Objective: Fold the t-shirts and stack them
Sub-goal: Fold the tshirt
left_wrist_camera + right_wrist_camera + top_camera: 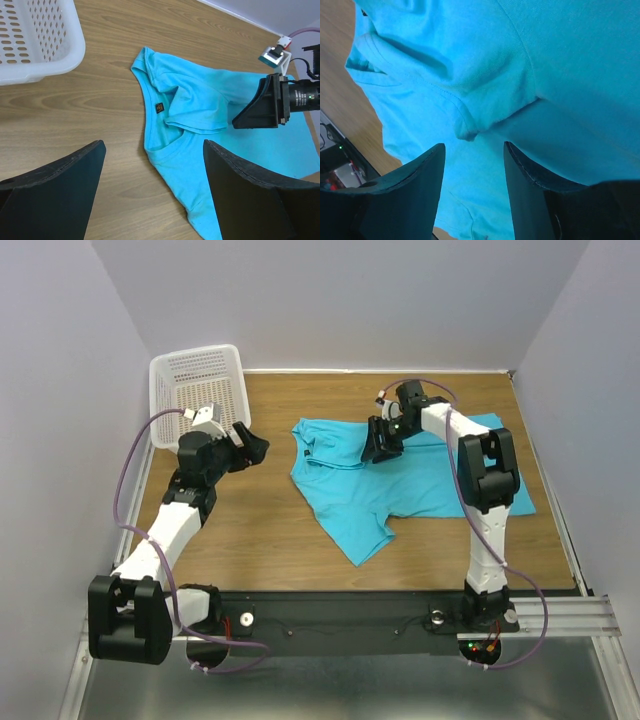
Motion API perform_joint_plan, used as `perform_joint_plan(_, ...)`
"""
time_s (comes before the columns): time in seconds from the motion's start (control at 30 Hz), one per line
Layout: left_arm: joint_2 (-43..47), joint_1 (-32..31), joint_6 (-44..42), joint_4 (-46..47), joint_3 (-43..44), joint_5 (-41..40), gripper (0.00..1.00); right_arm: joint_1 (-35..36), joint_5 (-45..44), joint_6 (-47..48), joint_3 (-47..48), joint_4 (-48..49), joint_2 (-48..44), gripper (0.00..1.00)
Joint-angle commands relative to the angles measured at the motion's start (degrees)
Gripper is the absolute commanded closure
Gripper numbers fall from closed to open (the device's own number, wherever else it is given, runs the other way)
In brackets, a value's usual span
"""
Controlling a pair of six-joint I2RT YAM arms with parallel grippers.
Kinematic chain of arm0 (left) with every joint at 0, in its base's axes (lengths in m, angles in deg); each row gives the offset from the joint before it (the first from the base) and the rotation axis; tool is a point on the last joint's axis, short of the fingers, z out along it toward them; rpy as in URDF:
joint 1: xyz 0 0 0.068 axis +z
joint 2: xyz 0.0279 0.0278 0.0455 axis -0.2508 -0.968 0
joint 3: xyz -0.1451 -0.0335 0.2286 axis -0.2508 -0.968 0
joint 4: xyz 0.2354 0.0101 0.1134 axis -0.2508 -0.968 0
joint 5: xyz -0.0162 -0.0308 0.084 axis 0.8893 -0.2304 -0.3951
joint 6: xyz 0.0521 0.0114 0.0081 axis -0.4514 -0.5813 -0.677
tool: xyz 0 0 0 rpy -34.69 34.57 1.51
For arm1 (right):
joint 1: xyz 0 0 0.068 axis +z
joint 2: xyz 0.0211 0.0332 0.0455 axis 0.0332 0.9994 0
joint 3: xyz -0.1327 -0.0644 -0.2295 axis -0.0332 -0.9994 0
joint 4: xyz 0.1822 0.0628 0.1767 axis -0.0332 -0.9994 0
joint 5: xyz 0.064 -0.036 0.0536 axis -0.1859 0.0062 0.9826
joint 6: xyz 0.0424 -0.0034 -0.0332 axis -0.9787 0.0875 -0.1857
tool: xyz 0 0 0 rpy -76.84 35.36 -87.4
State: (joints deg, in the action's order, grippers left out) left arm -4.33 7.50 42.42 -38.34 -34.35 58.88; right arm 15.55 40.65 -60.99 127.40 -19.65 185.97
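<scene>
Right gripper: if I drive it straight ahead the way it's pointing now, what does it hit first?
The t-shirt: the right gripper, jaws apart, points at a bunched fold of it, which looks very close, though depth is hard to judge.

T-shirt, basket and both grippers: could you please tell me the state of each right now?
T-shirt: lying on the table, crumpled near the collar, not folded.
Basket: upright, apart from the t-shirt.
Left gripper: open, holding nothing.
Right gripper: open, low over the t-shirt's sleeve fold.
</scene>
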Motion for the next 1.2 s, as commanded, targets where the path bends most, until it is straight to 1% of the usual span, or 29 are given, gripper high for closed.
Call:
perform_joint_plan(0.0,2.2,0.3,0.6,3.4,-1.3,1.3,0.10,1.6,-2.1,-4.1,0.9,2.4,1.4,0.44)
perform_joint_plan(0.2,2.5,0.3,1.3,4.1,-2.1,1.9,0.10,2.1,-3.2,-5.6,1.3,2.7,1.9,0.46)
perform_joint_plan(0.4,2.5,0.3,1.6,4.2,-2.1,2.4,0.10,2.8,-2.4,-6.4,1.1,2.9,2.3,0.51)
perform_joint_plan(0.47,2.6,0.3,1.7,4.2,-2.1,2.3,0.10,3.0,-2.5,-6.4,0.8,3.1,2.0,0.57)
perform_joint_plan(0.5,2.6,0.3,1.7,4.2,-2.2,2.4,0.10,3.0,-2.3,-6.4,0.7,3.1,1.8,0.62)
perform_joint_plan(0.6,2.5,0.3,1.8,4.4,-2.2,2.4,0.10,3.0,-2.3,-6.4,0.1,3.2,0.6,0.68)
perform_joint_plan(0.63,2.4,0.3,1.8,4.6,-2.4,2.4,0.10,3.0,-2.2,-6.4,-0.1,3.3,0.5,0.73)
perform_joint_plan(0.77,2.2,0.3,2.0,4.9,-2.6,2.6,0.10,2.9,-2.4,-6.3,-1.1,3.3,-1.6,0.80)
perform_joint_plan(0.83,2.1,0.3,2.2,5.1,-2.6,2.8,0.10,2.9,-2.7,-6.4,-2.1,3.5,-3.0,0.86)
perform_joint_plan(1.03,1.3,0.3,2.0,5.7,-2.6,3.2,0.10,2.9,-4.2,-6.4,-5.2,4.1,-6.5,0.92)
perform_joint_plan(1.17,0.2,0.3,1.7,6.4,-2.4,4.0,0.10,2.9,-5.1,-5.9,-6.7,4.3,-8.2,0.94)
